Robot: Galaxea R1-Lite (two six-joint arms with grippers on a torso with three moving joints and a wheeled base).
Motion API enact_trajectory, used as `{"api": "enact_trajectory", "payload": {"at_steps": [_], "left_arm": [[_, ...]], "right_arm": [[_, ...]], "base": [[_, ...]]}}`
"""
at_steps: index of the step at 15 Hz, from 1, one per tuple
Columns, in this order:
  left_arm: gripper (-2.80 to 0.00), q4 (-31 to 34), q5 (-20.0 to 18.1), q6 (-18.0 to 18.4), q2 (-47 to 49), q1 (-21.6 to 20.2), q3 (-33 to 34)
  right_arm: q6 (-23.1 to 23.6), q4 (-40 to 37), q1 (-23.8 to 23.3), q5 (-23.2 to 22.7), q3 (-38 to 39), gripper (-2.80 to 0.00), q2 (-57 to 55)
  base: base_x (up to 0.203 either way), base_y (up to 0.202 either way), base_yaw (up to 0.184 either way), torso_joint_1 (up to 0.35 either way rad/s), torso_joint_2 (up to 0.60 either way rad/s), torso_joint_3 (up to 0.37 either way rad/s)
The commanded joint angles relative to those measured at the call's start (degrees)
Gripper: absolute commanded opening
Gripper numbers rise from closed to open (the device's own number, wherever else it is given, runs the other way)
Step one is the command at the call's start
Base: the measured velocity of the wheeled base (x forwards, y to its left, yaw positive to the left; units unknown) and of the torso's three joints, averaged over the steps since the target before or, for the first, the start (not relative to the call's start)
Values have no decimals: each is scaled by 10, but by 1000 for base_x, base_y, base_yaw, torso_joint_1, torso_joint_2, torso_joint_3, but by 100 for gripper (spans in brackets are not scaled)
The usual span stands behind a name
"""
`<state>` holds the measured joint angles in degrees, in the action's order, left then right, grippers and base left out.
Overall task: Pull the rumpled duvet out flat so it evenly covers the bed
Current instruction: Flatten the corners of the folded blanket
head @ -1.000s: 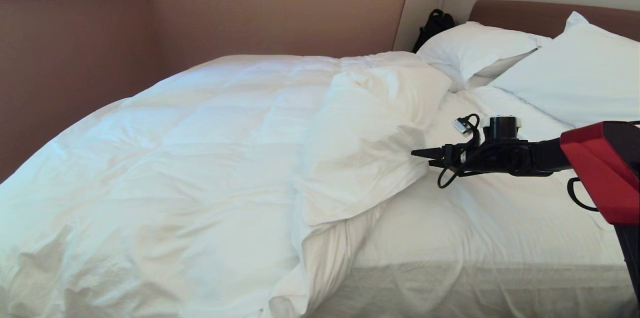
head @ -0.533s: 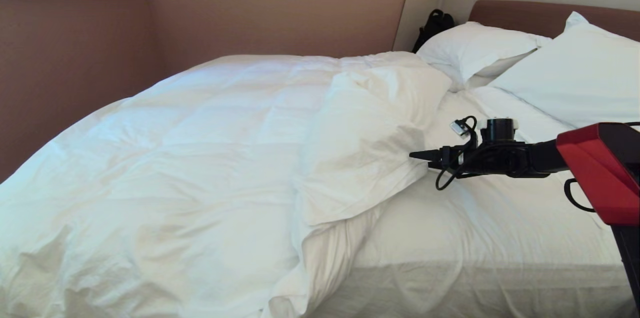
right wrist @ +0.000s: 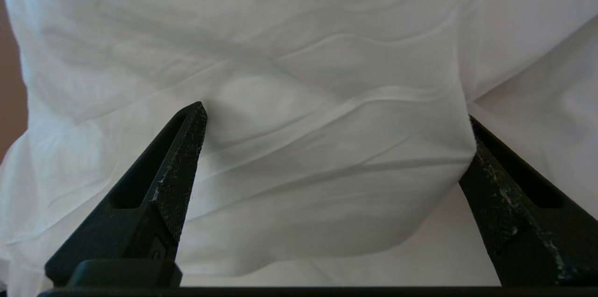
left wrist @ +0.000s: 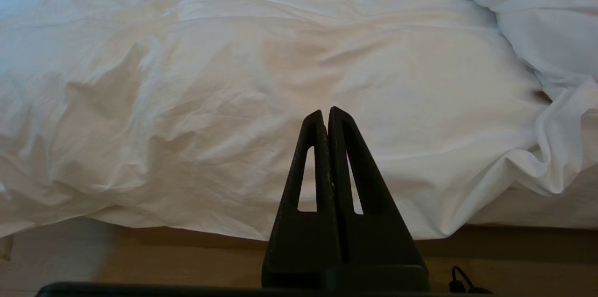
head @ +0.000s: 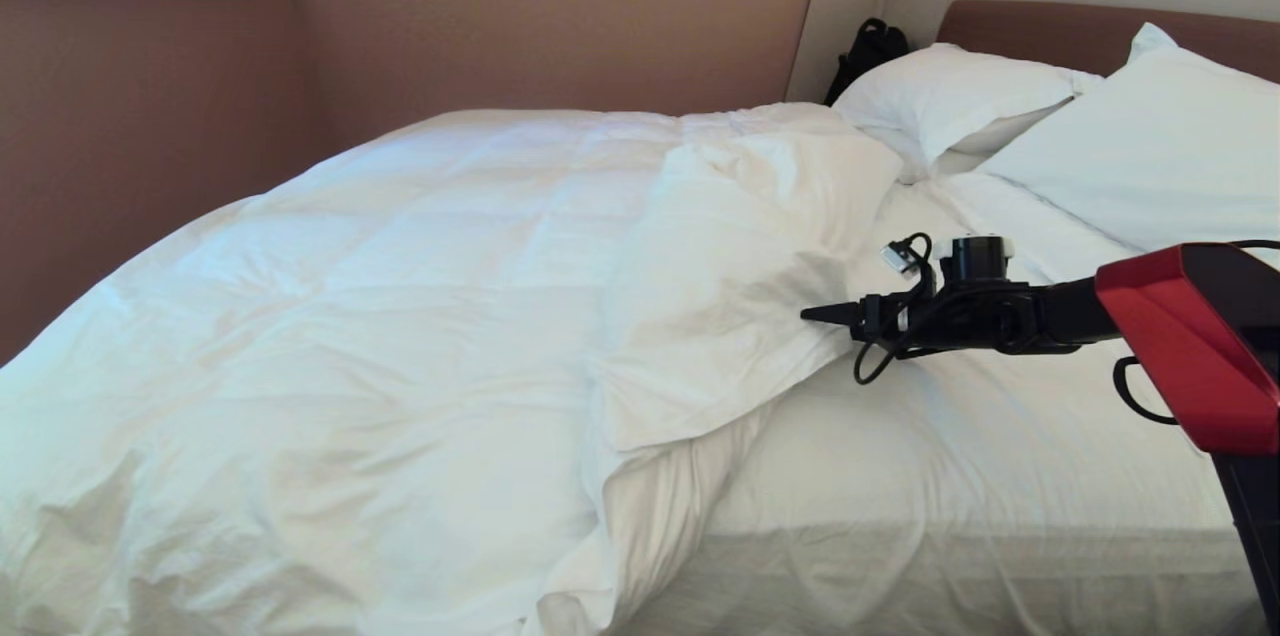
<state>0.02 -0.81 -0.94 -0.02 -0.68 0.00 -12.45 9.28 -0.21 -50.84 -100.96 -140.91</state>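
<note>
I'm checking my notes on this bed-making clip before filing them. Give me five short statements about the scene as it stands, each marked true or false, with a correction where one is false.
1. The duvet has a corner folded back on itself, leaving the sheet near the pillows bare. True.
2. The right gripper is clamped shut on the fold. False: its jaws stand wide open, with the fold bulging between them.
3. The left gripper is shut and holds nothing. True.
4. The duvet already covers the bed evenly. False: it is bunched toward the robot's left.
5. A dark bag sits beside the headboard. True.
</note>
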Motion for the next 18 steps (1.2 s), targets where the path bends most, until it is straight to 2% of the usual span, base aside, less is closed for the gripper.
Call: {"api": "enact_trajectory", "payload": {"at_steps": [1, 2, 3, 4, 13, 18], "left_arm": [[-280, 0, 0, 0, 0, 0, 0], [-280, 0, 0, 0, 0, 0, 0], [-280, 0, 0, 0, 0, 0, 0], [-280, 0, 0, 0, 0, 0, 0], [-280, 0, 0, 0, 0, 0, 0], [-280, 0, 0, 0, 0, 0, 0]], "right_arm": [[1, 0, 7, 46, 0, 0, -2], [1, 0, 8, 47, 0, 0, -1], [0, 0, 8, 48, 0, -175, -1], [1, 0, 7, 48, 1, -280, 1], [-1, -1, 7, 47, 2, -280, 16], [-5, 0, 5, 46, 34, -280, 75]], "base": [[0, 0, 0, 0, 0, 0], [0, 0, 0, 0, 0, 0], [0, 0, 0, 0, 0, 0], [0, 0, 0, 0, 0, 0], [0, 0, 0, 0, 0, 0], [0, 0, 0, 0, 0, 0]]}}
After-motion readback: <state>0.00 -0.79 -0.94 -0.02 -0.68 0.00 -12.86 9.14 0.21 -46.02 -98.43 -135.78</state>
